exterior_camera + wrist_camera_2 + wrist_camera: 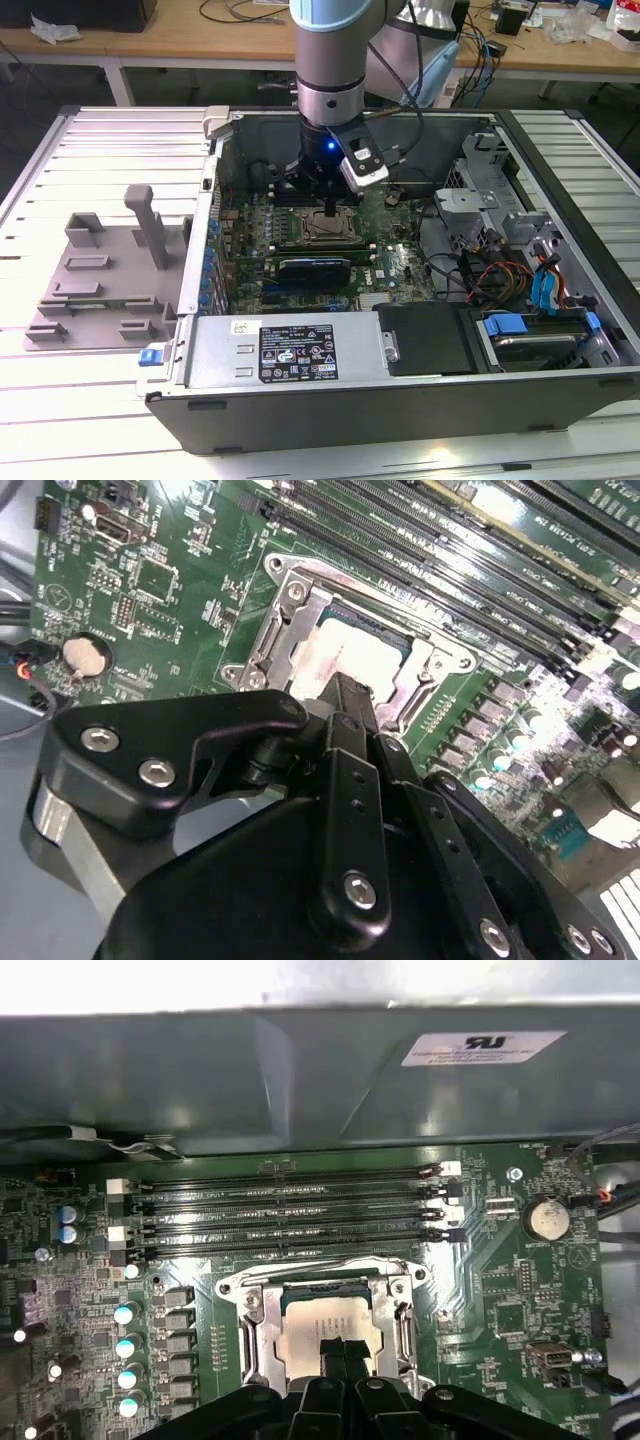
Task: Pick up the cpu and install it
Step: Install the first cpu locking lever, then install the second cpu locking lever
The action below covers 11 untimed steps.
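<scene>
Nearest, in both wrist views: black jointed metal linkage, jaws of the gripper (340,692) (340,1348) drawn together to a hairline, nothing clamped between them, tips standing at or just above the middle of the cpu (352,658) (308,1325); contact not confirmable.

Cpu lying flat inside the socket frame (285,605) (252,1312), which is bright stamped steel with screw heads at the corners. Chip top pale, matt-to-shiny metal, square, thin.

Judged light, rigid, slick on the lid and fragile on the underside; best taken by two opposite edges, never by the contact face, and kept level. Judged unforgiving of skew or downward force in the socket.

Beyond the socket: green motherboard (520,1295), glossy, densely populated; four long black memory slots (290,1210) in parallel; round silver coin cell (547,1218) off to one side; row of can capacitors (125,1345).

Farther: grey sheet-steel case wall (300,1070). In the exterior view, open computer case on a ribbed pale table (60,160), grey moulded fixture (100,270) at the exterior view's left.
</scene>
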### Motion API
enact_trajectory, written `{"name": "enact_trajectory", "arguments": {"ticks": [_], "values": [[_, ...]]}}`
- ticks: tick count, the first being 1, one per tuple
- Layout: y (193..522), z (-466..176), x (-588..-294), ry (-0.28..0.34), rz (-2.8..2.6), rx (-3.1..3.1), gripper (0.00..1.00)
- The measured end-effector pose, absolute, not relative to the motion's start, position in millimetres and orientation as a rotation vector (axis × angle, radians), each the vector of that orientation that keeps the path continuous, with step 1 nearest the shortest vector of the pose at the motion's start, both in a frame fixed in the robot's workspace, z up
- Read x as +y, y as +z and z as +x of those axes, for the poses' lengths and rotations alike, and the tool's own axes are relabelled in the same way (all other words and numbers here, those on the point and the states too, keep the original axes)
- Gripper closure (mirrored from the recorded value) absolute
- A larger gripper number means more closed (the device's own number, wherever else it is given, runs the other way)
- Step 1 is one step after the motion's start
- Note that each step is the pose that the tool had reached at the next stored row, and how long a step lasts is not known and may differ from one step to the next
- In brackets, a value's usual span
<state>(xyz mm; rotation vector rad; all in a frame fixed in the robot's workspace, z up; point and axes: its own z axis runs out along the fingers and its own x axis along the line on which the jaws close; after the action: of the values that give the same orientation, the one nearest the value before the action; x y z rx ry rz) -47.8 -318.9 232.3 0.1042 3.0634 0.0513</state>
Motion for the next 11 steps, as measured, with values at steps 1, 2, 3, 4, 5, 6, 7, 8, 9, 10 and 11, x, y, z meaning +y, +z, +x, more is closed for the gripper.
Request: {"name": "enact_trajectory", "arguments": {"ticks": [1, 2, 3, 4, 5, 6, 7, 8, 9, 10, 11], "values": [[238.9, -47.8, -318.8, 0.051, 0.104, 3.063, 0.89], [240.6, -47.8, -318.8, 0.051, 0.104, 3.063, 0.89], [240.8, -47.8, -318.8, 0.052, 0.104, 3.063, 0.89], [240.8, -47.8, -318.8, 0.052, 0.104, 3.063, 0.89], [241.0, -47.8, -318.8, 0.051, 0.104, 3.063, 0.89], [241.0, -47.8, -318.8, 0.051, 0.104, 3.063, 0.89], [241.4, -47.8, -318.8, 0.051, 0.104, 3.063, 0.89], [241.8, -47.8, -318.8, 0.051, 0.104, 3.063, 0.89], [241.9, -47.8, -318.8, 0.051, 0.104, 3.063, 0.89], [242.0, -47.8, -318.9, 0.051, 0.104, 3.063, 0.89], [242.0, -47.8, -318.8, 0.051, 0.104, 3.063, 0.89]]}}
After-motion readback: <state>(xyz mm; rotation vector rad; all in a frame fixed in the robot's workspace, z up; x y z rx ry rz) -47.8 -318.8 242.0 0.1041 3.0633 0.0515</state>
